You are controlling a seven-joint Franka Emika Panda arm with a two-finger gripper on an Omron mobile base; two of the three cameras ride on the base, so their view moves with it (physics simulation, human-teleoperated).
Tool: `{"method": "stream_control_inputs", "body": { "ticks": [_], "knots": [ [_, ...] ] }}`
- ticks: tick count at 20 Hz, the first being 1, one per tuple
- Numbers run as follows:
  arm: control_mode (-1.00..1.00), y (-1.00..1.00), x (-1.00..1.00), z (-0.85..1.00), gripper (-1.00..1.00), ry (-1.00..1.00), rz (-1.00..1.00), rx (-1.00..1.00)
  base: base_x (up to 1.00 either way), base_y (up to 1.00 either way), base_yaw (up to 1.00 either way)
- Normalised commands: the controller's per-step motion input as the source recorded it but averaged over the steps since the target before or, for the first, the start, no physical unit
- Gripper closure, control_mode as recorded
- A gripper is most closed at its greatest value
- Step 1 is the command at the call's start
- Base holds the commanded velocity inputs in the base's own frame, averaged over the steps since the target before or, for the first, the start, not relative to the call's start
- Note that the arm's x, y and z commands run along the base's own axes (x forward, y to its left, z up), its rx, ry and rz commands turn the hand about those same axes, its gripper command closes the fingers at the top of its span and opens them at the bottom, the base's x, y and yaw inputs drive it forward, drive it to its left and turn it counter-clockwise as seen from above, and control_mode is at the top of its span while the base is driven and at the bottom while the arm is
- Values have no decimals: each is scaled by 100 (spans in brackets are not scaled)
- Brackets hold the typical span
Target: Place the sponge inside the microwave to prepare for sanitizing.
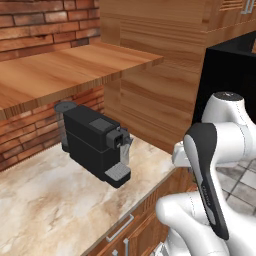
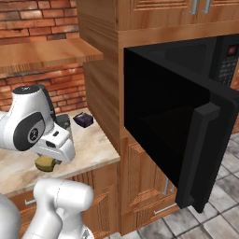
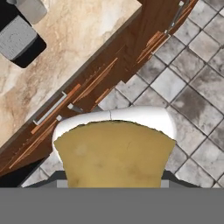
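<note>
A: Hand view first – sponge (image 3: 114,155) sits right up against the lens, mustard-yellow, btwn the fingers. Gripper (image 3: 113,175) is clamped on it, jaws part-way closed around its width. Below it: floor tiles (image 3: 192,83) and the counter's front edge, so it's lifted clear of the countertop (image 3: 87,52), out past the edge.

B: Right base view agrees? I see a yellow bit under the white hand.

A: Yep, sponge (image 2: 45,162) pokes out beneath the gripper (image 2: 48,161), hanging over the counter's front edge, well apart from the microwave (image 2: 177,126).

B: Why carried that low and pointing down?

A: My guess: grabbed from above, hand hasn't turned toward the cavity yet. Microwave door (image 2: 205,154) is swung wide open toward the room, so the cavity's reachable w/o another step. The arm must go round or over that door to get in, I'd say.

B: Anything else nearby?

A: Small dark purple box (image 2: 83,119) on the counter near the cabinet side, untouched. Coffee machine (image 1: 97,145) further back under the wooden shelf (image 1: 65,70), by the brick wall – not in the way.

B: Any text? Brand?

A: None legible. Keypad panel (image 2: 227,63) at the microwave's upper right has a small red spot, prob. the display, too blurred to read. No logo visible on the coffee machine either.
</note>
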Motion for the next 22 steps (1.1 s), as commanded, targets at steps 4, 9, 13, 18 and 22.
{"method": "stream_control_inputs", "body": {
  "ticks": [4,9,13,18,22],
  "knots": [
    [100,0,0,0,100,0,0,0,-8,-2,-2],
    [100,0,0,0,100,0,0,0,-54,-20,-17],
    [100,0,0,0,100,0,0,0,-95,-12,-30],
    [100,0,0,0,100,0,0,0,-81,-26,-45],
    [100,0,0,0,100,0,0,0,-21,-38,-71]
  ]
}}
